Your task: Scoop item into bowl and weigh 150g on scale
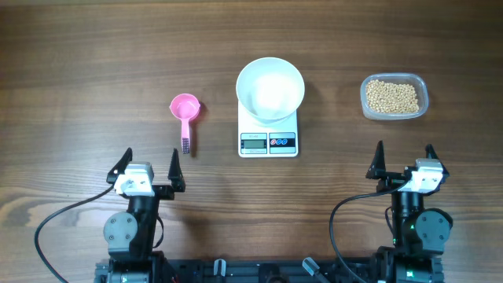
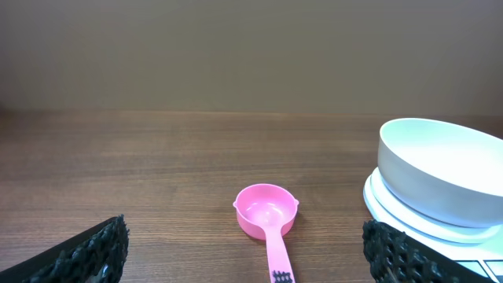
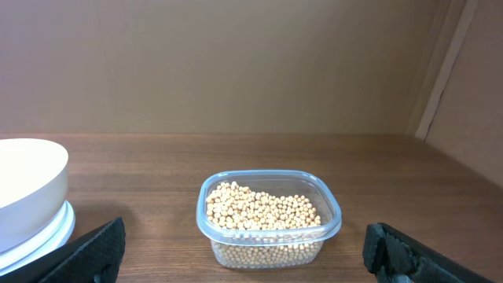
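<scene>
Left gripper [image 1: 151,154] and right gripper [image 1: 404,148], low in the frame, gape wide and empty. Bowl [image 1: 269,88] sits on scale [image 1: 268,143] at centre. Beans [image 1: 392,96] fill the tub [image 1: 425,94] at upper right.

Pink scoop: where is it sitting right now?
Seen from overhead, the pink scoop lies left of the scale and its white bowl, just ahead of the open left gripper, untouched.

We see the pink scoop [image 2: 267,214] at lower centre, and the white bowl [image 2: 440,169] seated on the scale [image 2: 385,206] at right.
</scene>
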Robot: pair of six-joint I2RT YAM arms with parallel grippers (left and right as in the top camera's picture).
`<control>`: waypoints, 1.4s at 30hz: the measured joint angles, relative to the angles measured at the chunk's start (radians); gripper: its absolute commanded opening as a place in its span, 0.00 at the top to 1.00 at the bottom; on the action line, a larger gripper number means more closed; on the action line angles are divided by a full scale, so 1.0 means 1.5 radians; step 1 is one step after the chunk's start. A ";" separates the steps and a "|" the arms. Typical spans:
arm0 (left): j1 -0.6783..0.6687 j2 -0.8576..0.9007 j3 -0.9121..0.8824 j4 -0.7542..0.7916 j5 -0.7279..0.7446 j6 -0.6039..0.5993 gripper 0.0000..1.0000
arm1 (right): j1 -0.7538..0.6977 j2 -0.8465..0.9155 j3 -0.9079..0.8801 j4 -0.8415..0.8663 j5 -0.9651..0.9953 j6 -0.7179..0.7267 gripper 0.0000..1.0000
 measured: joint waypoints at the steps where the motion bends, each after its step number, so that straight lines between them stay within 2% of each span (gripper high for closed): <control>1: 0.000 0.000 0.000 0.000 0.000 0.000 0.00 | 0.000 0.000 0.000 0.000 0.000 0.000 0.00; 14: 0.000 0.000 0.000 0.007 0.025 -0.017 0.00 | 0.000 0.000 0.000 0.000 0.000 0.000 0.00; 18: 0.000 0.002 -0.003 0.115 0.148 -0.039 0.00 | 0.000 0.000 0.000 0.000 0.000 0.000 0.00; 23: 0.000 0.003 -0.002 0.273 0.256 -0.122 0.00 | 0.000 0.000 0.000 0.000 0.000 0.000 0.00; 26: 0.000 0.003 0.014 0.279 0.278 -0.154 0.00 | 0.000 0.000 0.000 0.000 0.000 0.000 0.00; 29: 0.000 0.012 0.068 0.206 0.290 -0.171 0.00 | 0.000 0.000 0.000 0.000 0.000 0.000 0.00; 32: 0.000 0.055 0.167 0.080 0.297 -0.180 0.00 | 0.000 0.000 0.000 0.000 0.000 0.000 0.00; 38: 0.000 0.259 0.436 -0.253 0.308 -0.184 0.00 | 0.000 0.000 0.000 0.000 0.000 0.000 0.00; 42: 0.000 0.404 0.568 -0.394 0.349 -0.187 0.00 | 0.000 0.000 0.000 0.000 0.000 0.000 0.00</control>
